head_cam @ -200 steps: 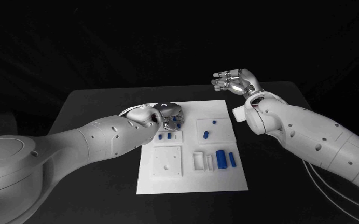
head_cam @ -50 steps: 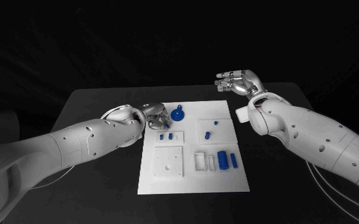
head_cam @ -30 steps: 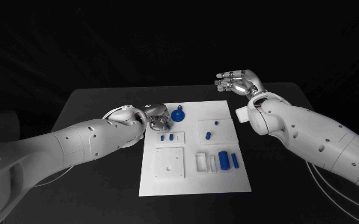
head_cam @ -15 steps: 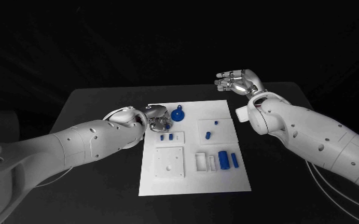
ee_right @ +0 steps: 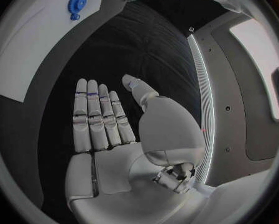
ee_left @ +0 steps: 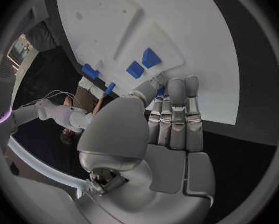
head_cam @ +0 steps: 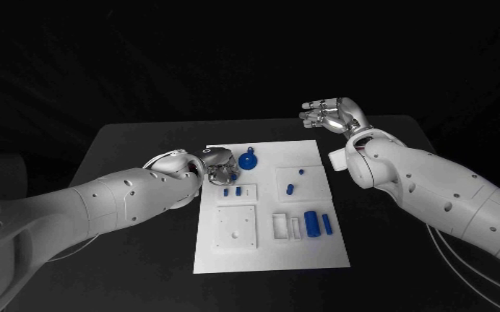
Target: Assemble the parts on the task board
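While the task board (head_cam: 269, 204) lies flat mid-surface, its blue parts are spread over it: a round gear-like part (head_cam: 248, 159) with a small stem sits near the far edge, two small blocks (head_cam: 231, 191) sit in a raised tile nearer the left side, two small pegs (head_cam: 294, 179) are seen on the tile to the right, and two upright cylinders (head_cam: 316, 224) stand close to the near right, beside pale slotted holders (head_cam: 283, 226). A blank square tile (head_cam: 235, 227) with small holes occupies the near left.

Left hand (head_cam: 220, 166) is placed at the board's far-left corner, just beside the gear-like part; contact cannot be told. In the left wrist view its fingers (ee_left: 176, 114) are curled in toward the thumb over the board edge, tips near the two small blocks (ee_left: 143, 63); a small blue part is held between thumb and fingertips.

Right hand (head_cam: 328, 117) is held up off the board beyond its far-right corner, well apart from the parts. In the right wrist view the fingers (ee_right: 97, 117) are extended flat, thumb apart, nothing grasped. The gear-like part (ee_right: 76, 1) is seen far off on the board (ee_right: 27, 45).

Black surface (head_cam: 136, 146) carries the board.
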Robot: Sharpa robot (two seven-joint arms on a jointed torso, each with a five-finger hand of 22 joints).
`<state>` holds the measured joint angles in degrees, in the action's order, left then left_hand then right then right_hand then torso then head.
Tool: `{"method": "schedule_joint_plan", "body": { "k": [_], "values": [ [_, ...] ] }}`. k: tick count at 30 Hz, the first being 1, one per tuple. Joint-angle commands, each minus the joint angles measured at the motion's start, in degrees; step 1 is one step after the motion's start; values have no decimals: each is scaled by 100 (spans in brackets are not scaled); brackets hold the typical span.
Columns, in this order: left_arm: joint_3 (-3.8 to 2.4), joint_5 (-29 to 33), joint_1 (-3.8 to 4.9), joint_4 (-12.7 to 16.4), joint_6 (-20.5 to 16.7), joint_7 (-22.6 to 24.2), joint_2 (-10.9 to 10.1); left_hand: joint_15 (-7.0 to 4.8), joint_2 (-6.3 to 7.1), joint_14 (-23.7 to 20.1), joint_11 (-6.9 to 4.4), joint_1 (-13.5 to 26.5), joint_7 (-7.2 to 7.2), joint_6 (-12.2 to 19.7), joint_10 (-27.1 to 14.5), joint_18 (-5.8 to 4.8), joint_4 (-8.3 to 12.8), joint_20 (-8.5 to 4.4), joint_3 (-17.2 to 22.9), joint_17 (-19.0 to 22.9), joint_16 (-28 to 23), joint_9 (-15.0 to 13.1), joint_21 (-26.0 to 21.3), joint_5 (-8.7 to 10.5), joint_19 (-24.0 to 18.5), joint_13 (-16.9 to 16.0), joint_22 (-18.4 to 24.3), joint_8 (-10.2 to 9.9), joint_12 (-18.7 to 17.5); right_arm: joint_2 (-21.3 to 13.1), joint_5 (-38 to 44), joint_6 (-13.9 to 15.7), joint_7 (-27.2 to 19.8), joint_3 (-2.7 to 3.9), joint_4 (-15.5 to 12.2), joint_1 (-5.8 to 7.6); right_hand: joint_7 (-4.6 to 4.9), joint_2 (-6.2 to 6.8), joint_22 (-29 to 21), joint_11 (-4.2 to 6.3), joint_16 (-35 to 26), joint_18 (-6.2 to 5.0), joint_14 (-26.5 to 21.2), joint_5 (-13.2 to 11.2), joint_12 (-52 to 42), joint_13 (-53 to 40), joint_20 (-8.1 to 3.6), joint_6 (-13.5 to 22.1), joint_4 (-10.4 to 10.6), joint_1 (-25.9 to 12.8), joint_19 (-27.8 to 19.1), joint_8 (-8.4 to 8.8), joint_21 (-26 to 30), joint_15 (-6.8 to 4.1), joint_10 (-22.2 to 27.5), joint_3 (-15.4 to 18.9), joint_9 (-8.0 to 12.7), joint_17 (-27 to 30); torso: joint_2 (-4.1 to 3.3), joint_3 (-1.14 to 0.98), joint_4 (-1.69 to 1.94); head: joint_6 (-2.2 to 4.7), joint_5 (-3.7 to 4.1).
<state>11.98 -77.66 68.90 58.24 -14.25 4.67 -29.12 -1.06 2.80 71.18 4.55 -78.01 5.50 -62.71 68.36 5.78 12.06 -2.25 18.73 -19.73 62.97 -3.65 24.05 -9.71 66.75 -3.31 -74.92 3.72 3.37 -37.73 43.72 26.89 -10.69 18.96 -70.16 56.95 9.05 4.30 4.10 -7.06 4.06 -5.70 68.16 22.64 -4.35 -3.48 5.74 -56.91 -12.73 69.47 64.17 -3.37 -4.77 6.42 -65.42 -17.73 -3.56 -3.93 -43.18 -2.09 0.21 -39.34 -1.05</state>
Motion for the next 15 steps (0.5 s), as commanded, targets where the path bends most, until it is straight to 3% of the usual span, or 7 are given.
{"method": "schedule_joint_plan", "body": {
  "k": [1,8,12,15],
  "values": [
    [21,-55,-35,-3,66,-25,2,41,82,-1,9,-8,0,60,-57,75,-27,47,60,17,34,4,23,-4,-13,-5,-123,-16,-1,-1,22,-81,-41,1,0,-5,4,6,-8,-12,-21,-44,-52,32,19,9,14,-12,-32,-57,-41,-14,27,-3,42,-7,4,8,0,-3,-5,0,-3],
    [21,-55,-35,-50,23,-42,-12,60,133,-2,49,-32,7,119,-177,91,-29,58,98,30,36,6,33,-23,-8,-4,-126,-17,-1,-10,33,-114,-19,1,7,-11,5,9,-9,-15,-22,-43,-58,36,23,9,15,-5,-46,-44,-48,-13,30,-1,53,-13,5,9,0,-5,-2,1,-2],
    [20,-55,-35,-86,-50,-50,-27,111,267,-47,130,-34,-50,327,-440,108,-6,98,24,56,-2,12,9,-7,-15,-3,-110,-23,2,-16,96,-118,24,1,10,-17,7,19,-9,-49,-20,-46,-69,36,49,10,24,-48,-54,-45,-61,-15,33,9,157,-2,4,8,1,-10,1,14,-6],
    [19,-55,-35,-116,-92,-59,-39,142,282,-38,167,-90,-78,443,-579,145,-29,141,-116,74,-5,9,-46,-12,15,-3,-97,-15,6,-23,145,-136,55,1,11,-23,6,14,-7,-65,-18,-57,-64,39,53,10,27,-88,-62,-31,-55,-17,24,11,218,16,2,7,2,-12,-1,15,-6]
  ]
}}
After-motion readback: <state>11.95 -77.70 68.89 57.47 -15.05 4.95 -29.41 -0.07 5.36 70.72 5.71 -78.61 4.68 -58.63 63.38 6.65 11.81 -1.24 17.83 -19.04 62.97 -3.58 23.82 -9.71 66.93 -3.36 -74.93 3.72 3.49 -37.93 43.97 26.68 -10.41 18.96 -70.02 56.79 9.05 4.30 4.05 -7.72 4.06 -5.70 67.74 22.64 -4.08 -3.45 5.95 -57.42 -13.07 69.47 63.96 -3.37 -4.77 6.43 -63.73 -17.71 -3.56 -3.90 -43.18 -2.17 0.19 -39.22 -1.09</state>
